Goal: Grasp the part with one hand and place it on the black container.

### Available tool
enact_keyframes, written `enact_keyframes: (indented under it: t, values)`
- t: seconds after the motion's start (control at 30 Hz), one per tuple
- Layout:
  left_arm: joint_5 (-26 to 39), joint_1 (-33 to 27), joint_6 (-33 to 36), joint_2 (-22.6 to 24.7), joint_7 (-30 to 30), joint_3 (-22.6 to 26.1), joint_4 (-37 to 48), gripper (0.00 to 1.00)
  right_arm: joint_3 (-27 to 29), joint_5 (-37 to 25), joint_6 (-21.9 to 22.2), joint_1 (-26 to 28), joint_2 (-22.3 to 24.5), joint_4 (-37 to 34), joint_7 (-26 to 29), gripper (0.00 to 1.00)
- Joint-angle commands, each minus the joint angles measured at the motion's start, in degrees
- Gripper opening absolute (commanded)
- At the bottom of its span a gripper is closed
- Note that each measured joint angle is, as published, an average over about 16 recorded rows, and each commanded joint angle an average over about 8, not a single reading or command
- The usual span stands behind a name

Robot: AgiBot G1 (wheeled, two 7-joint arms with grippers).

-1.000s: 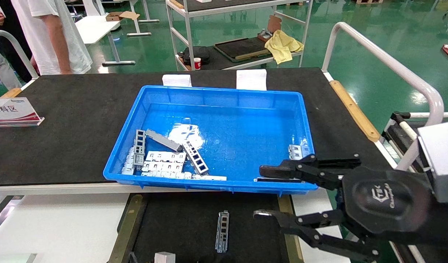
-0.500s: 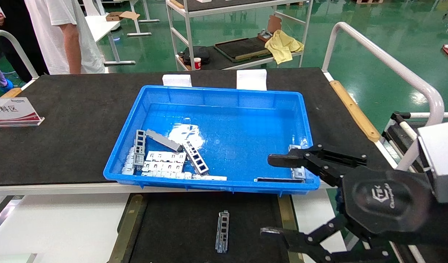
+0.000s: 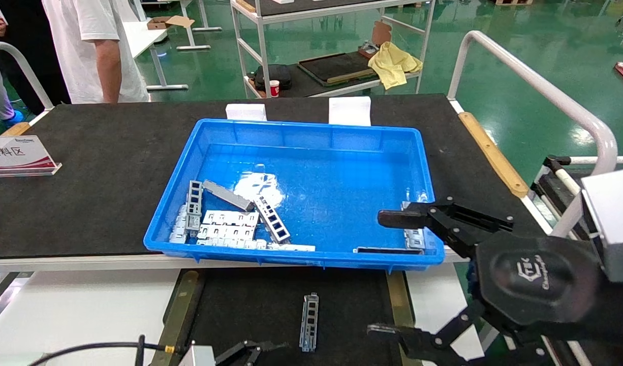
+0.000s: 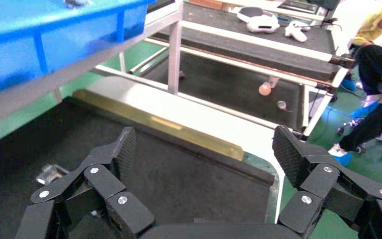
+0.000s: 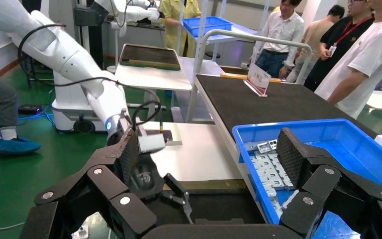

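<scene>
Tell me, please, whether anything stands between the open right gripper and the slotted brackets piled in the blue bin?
Nothing visible does. The right gripper hangs open at the blue bin's near right corner, and bare bin floor separates it from the slotted brackets at the near left. One bracket already lies on the black container.

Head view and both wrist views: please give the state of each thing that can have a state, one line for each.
part: lying flat on the black container, not held.
black container: holds one part.
blue bin: holds loose metal pieces, most at its near left.
right gripper: open, empty, at the bin's near right corner.
left gripper: open, empty, raised over the black container.
</scene>
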Motion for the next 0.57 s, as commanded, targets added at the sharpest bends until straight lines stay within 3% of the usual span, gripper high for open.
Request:
enact_keyframes:
  t: [0.03, 0.57]
  values:
    - [0.37, -1.08, 0.52, -1.00, -0.80, 0.00, -0.95, 1.00, 0.00, 0.00, 0.00, 0.00, 0.00, 0.00, 0.00, 1.00]
    - [0.46, -5.50, 2.37, -3.54, -3.92, -0.98, -4.43, 1.00, -0.01, 0.01, 0.00, 0.00, 0.00, 0.00, 0.00, 1.00]
